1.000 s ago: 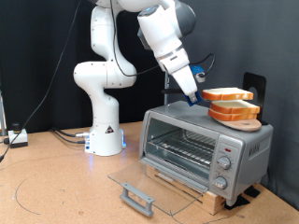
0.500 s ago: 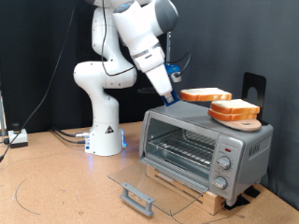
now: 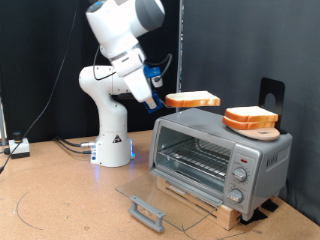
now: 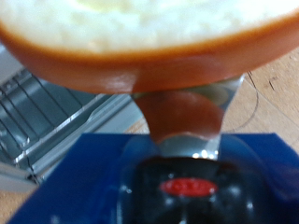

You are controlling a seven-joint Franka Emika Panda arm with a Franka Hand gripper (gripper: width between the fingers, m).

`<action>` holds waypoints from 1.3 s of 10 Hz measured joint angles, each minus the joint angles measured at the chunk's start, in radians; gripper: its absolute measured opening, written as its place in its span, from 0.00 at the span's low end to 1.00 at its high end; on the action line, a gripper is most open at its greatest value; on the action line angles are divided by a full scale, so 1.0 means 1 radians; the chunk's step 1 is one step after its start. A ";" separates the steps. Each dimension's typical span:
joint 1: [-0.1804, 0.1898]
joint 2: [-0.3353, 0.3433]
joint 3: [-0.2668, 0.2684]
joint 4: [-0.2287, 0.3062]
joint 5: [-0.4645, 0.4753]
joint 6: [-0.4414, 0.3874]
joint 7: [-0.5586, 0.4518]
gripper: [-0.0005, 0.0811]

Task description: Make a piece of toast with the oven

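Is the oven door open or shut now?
Open. The oven door lies folded down flat in front, handle outward, and the wire rack inside shows.

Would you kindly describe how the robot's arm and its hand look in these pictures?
The glossy white jointed arm has rounded segments, grey joint caps and a flared white base. A black cable runs along its wrist. Its hand has blue trim in the exterior view; the wrist view shows a blue plate, a dark body with a small red label, and translucent fingers.

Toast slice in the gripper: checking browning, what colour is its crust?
Orange crust on the toast slice, clearest in the wrist view.
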 joint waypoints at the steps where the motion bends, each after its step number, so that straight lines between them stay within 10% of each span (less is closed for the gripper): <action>1: -0.016 0.000 -0.025 0.005 -0.021 -0.013 -0.021 0.49; 7: -0.057 0.008 -0.078 -0.009 -0.066 0.004 -0.093 0.49; 13: -0.064 0.186 -0.074 -0.106 -0.160 0.245 -0.160 0.49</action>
